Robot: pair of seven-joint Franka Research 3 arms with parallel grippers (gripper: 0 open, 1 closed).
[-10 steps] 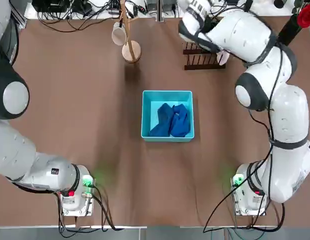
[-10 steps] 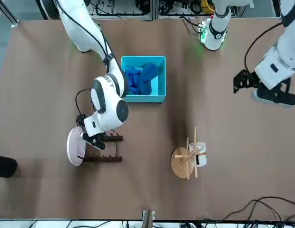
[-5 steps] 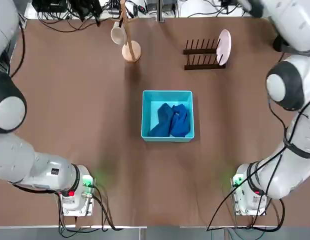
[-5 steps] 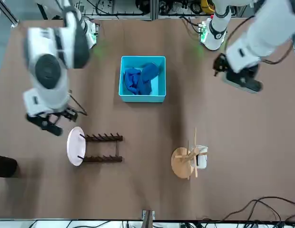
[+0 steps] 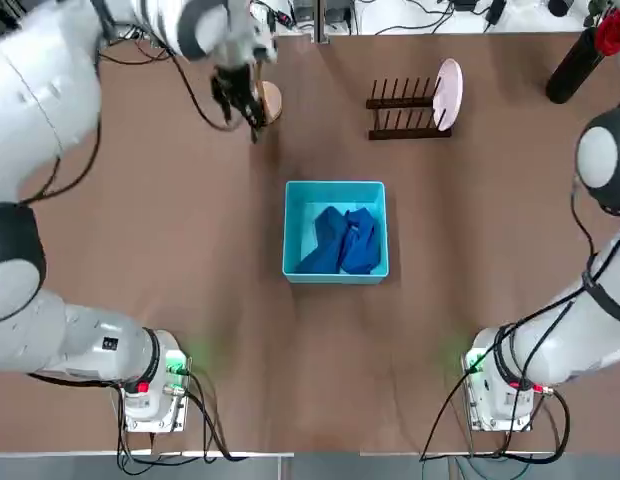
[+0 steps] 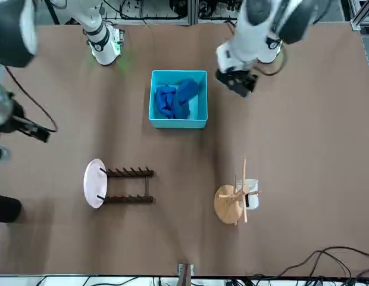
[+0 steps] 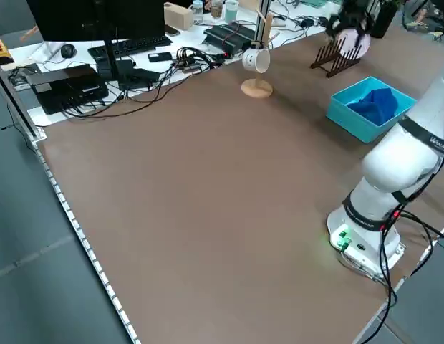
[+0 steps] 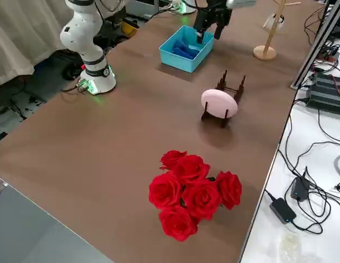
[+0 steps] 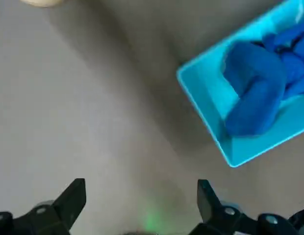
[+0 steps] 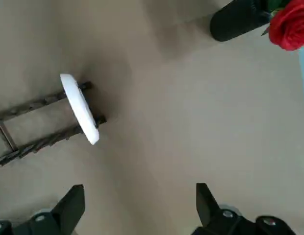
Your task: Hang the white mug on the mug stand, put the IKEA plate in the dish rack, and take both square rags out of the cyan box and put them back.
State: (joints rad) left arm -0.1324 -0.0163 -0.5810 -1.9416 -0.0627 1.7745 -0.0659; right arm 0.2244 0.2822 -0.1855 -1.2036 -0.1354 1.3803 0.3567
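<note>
The small white ceramic mug (image 6: 250,194) hangs on a peg of the slim light-wood branched mug stand (image 6: 234,201), whose round base sits near the far edge of the brown table (image 5: 190,250) as the robot faces it. The plain round white plate (image 5: 448,88), faintly pink, stands on edge at the end of the low dark-brown pronged dish rack (image 5: 402,108), well to the right of the stand in the top view. Mid-table sits the square bright cyan plastic box (image 5: 335,266), and both soft dark-blue cloth rags (image 5: 344,241) lie bunched inside it, side by side. The left gripper (image 5: 240,92) hangs above the table between the stand and the box – its wrist camera looks down on bare tabletop with the box's corner just beyond – and its two black fingers (image 9: 72,197) are spread wide with nothing between them. The right gripper (image 6: 30,129) is out past the rack's end of the table, near a bunch of red roses (image 8: 192,193) (in a dark vase), its fingers (image 10: 73,201) likewise spread and empty.
</note>
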